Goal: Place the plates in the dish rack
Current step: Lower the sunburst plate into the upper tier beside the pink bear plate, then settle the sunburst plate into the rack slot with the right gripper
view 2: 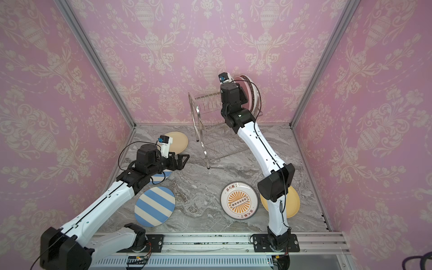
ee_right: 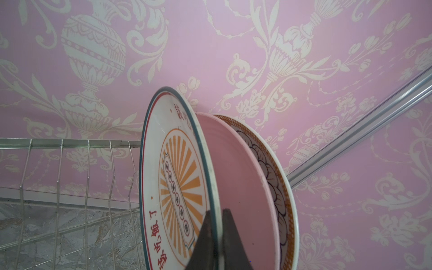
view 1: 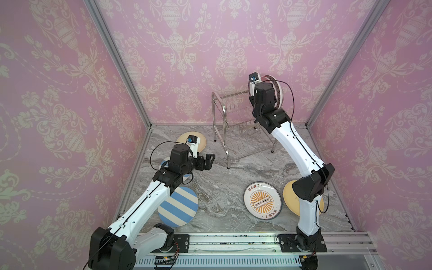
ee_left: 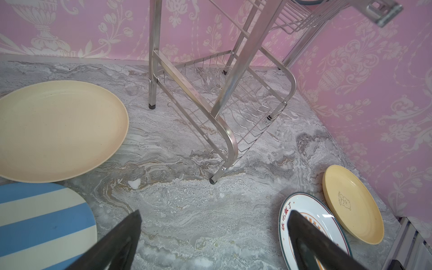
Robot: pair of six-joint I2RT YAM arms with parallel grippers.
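The right gripper (ee_right: 217, 211) was pinching the rim of a white sunburst plate (ee_right: 177, 177). It held the plate upright at the right end of the upper tier of the dish rack (view 1: 233, 102), just beside a pink plate (ee_right: 240, 177) and a petal-patterned plate (ee_right: 273, 177). Perhaps its lower edge sat in a slot, but this was hidden. The left gripper (ee_left: 214, 217) hung with fingers spread wide above the table (view 1: 222, 187), holding nothing. Flat on the table lay a cream plate (view 1: 180, 141) far left, a striped plate (view 1: 177, 207) near left, another striped plate (view 2: 162, 178) partly under the left arm, a second sunburst plate (view 1: 261, 201) and another cream plate (view 1: 288, 194) near right.
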